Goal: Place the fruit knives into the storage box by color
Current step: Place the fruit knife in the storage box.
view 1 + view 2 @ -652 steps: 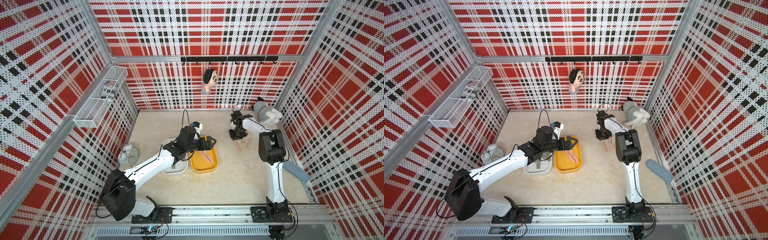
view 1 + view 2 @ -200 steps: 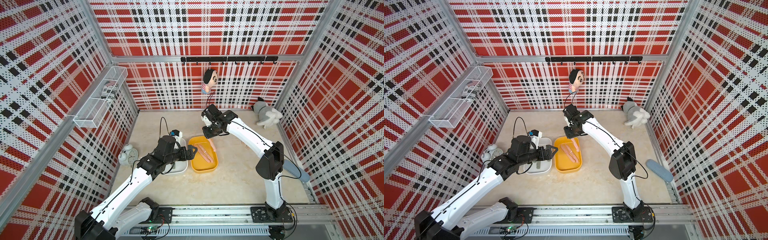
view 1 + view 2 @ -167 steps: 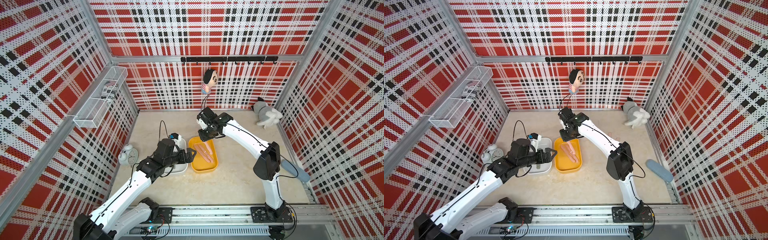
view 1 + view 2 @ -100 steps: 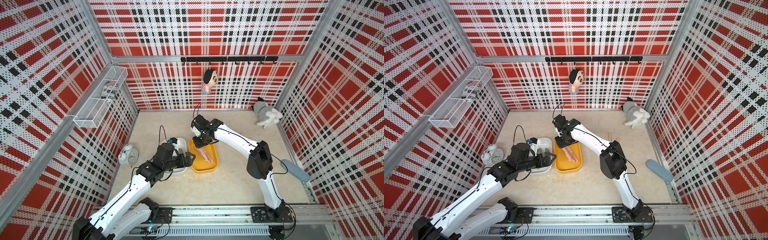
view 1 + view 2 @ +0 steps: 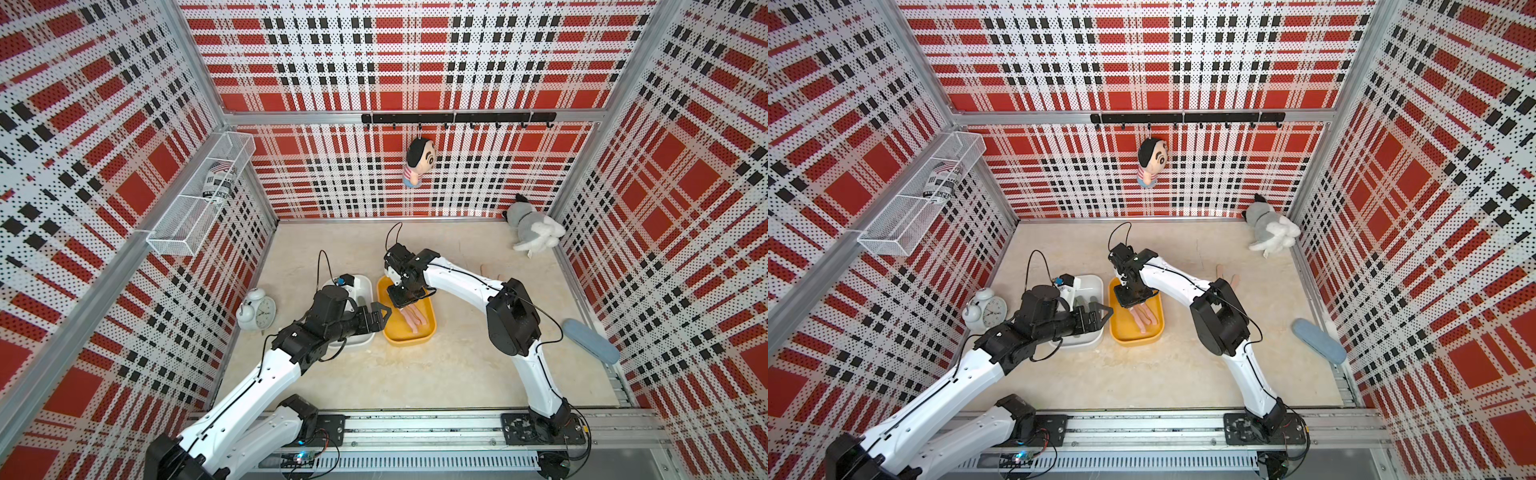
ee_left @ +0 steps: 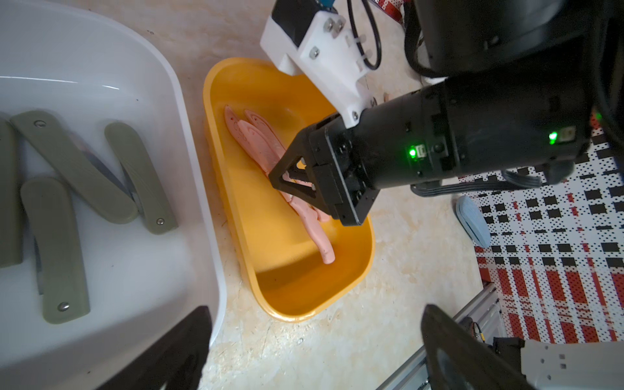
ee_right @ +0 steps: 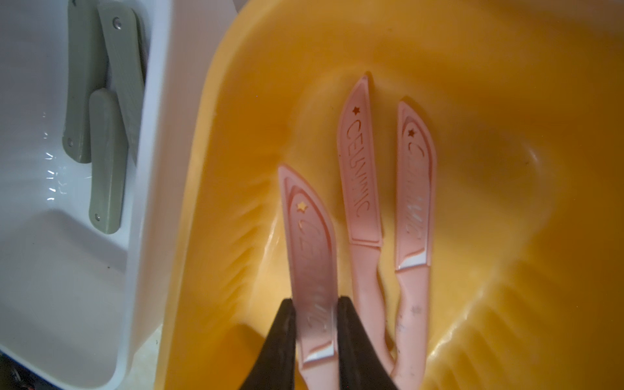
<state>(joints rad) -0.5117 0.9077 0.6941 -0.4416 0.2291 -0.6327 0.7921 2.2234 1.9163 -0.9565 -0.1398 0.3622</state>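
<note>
Both top views are bright and sharp; the walls (image 5: pixel 83 166) bend at the edges. The right wrist view is blurry, with glare on the white box (image 7: pixel 50 189).

The right arm stretches left, wrist bent down, right tool (image 7: pixel 315 305) pinching a pink fruit knife (image 7: pixel 309 229); the left tool (image 5: pixel 379 318) gapes wide, hovering alongside.

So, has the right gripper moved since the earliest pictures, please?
Yes. The right gripper has swung away from the grey plush dog to over the yellow oval tray, jaws shut on a salmon-pink fruit knife.
</note>
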